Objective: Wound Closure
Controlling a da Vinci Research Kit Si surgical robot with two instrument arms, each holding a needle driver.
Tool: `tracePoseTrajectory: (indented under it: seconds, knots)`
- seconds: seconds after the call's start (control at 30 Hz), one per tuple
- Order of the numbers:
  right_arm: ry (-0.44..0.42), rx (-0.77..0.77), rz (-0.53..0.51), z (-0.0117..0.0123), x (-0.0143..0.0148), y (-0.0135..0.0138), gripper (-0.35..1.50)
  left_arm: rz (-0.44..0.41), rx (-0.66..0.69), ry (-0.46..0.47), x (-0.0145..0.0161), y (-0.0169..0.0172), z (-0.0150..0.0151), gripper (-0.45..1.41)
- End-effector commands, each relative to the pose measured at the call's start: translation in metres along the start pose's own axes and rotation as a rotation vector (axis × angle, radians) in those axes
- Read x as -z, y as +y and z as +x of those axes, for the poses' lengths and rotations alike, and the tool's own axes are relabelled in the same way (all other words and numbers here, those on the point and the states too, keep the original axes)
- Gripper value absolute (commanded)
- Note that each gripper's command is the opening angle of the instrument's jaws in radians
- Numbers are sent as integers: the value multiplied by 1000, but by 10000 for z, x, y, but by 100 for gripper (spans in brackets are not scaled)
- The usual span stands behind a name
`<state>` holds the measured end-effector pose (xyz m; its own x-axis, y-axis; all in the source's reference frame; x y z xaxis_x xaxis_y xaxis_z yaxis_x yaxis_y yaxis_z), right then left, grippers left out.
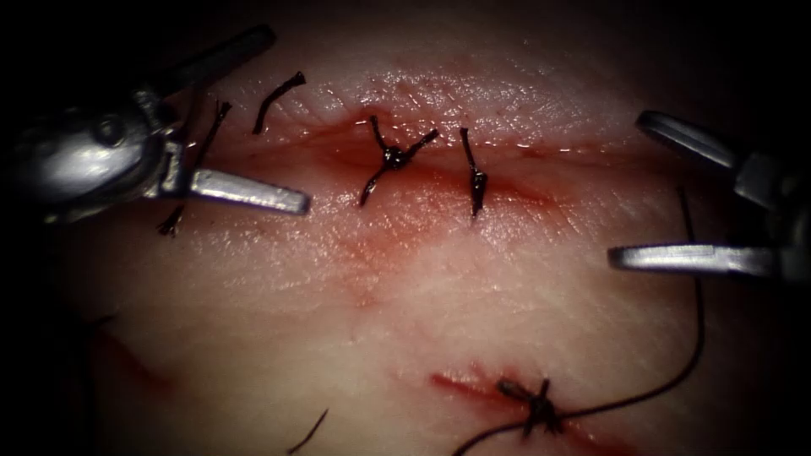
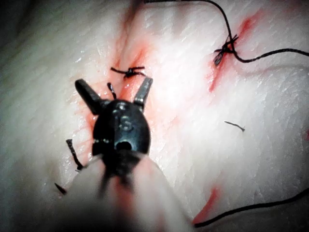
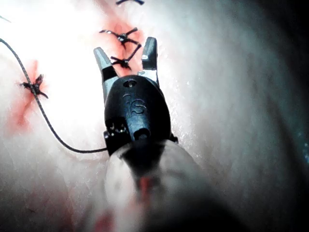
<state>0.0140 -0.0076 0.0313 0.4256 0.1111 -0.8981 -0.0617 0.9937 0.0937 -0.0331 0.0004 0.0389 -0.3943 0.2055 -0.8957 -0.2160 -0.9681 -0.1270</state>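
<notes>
The tissue [image 1: 405, 287] has a cut [image 1: 541, 160] across its far part, with red fluid along it. Two knotted stitches [image 1: 393, 156] [image 1: 476, 177] cross the cut. My left tool [image 1: 287, 118] hovers over the cut's left end, jaws wide open and holding nothing; it is above a stitch [image 2: 129, 72] in the left wrist view, where the left tool [image 2: 114, 83] is spread. My right tool [image 1: 627, 190] stands at the right end, also open and empty. In its own view the right tool [image 3: 124, 46] brackets a stitch [image 3: 123, 61].
A second, shorter cut [image 1: 456, 384] near the front carries a knot [image 1: 536, 407]. A long thread [image 1: 698, 329] runs from it to the right and up under the right tool. Cut thread ends [image 1: 274, 101] [image 1: 308, 431] lie loose on the tissue.
</notes>
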Motion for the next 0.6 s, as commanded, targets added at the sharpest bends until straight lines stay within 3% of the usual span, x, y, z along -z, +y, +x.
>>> tracePoseTrajectory:
  seconds: [0.03,0.23,0.6]
  knots:
    - [-4,5,5,-3,-7,4,135,-14,-2,4,-11,-1,-5,86]
    - [-20,6,13,-8,-6,10,130,-109,-40,40,-16,3,-27,81]
    - [-30,10,26,-8,-4,8,128,-160,-9,84,-10,9,-50,79]
